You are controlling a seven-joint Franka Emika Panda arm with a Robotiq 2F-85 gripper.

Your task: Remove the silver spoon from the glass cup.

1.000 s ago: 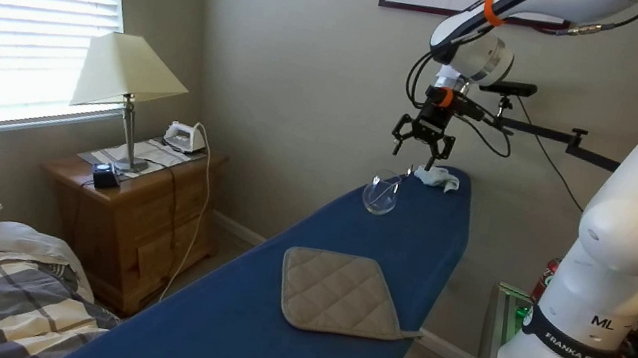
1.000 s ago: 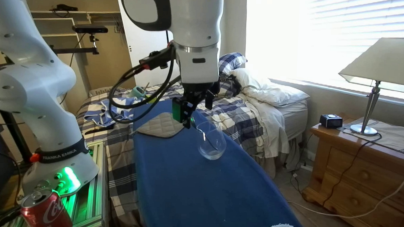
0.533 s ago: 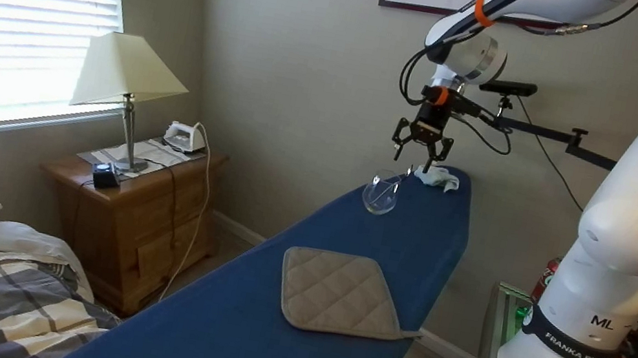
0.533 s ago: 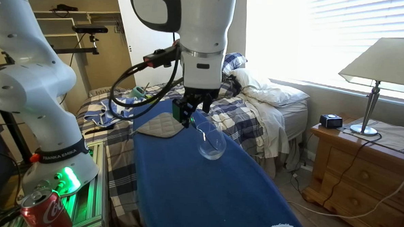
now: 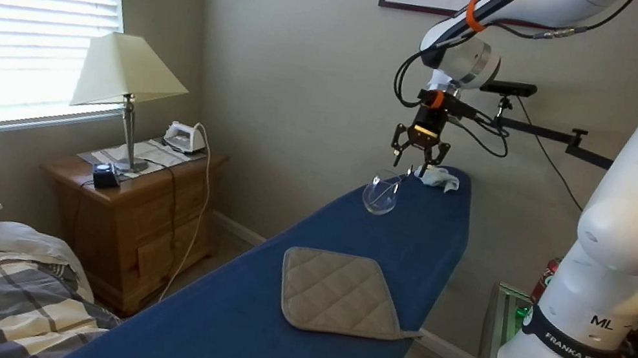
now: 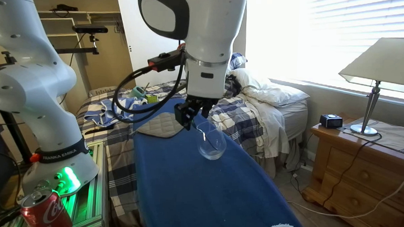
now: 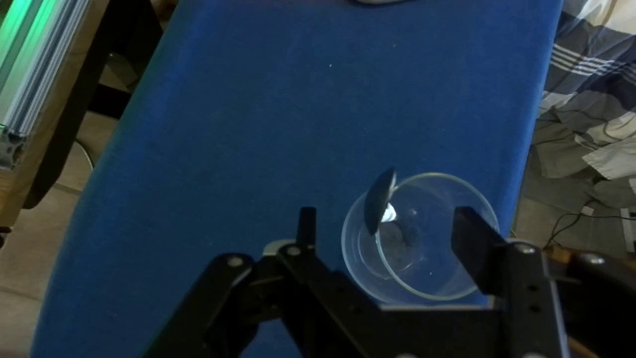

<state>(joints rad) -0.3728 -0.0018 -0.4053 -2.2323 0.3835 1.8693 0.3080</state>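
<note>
- Silver spoon [image 7: 380, 201]: leaned tilted inside the glass cup [image 7: 427, 253], bowl end up and poking out past the rim, handle running down into the glass.
- Glass cup: stood upright on the blue table [image 6: 201, 195], near one long edge.
- Hand [image 5: 409, 168]: wide, fingers [image 7: 307, 226] well apart, pointing down near the spoon's upper end. Wrist view had the spoon's bowl between the fingers, a gap showing on both sides.
- Quilted pad [image 5: 341, 294]: lay flat on the same table, well apart from the cup.
- White cloth [image 5: 440, 179]: crumpled at the table's narrow end; cut off by the frame in an exterior view.
- Nightstand [image 5: 111, 241]: carried the lamp [image 5: 127, 73] and white iron [image 5: 185, 138].
- Red can [image 6: 46, 210]: near the robot's base [image 6: 61, 170].
</note>
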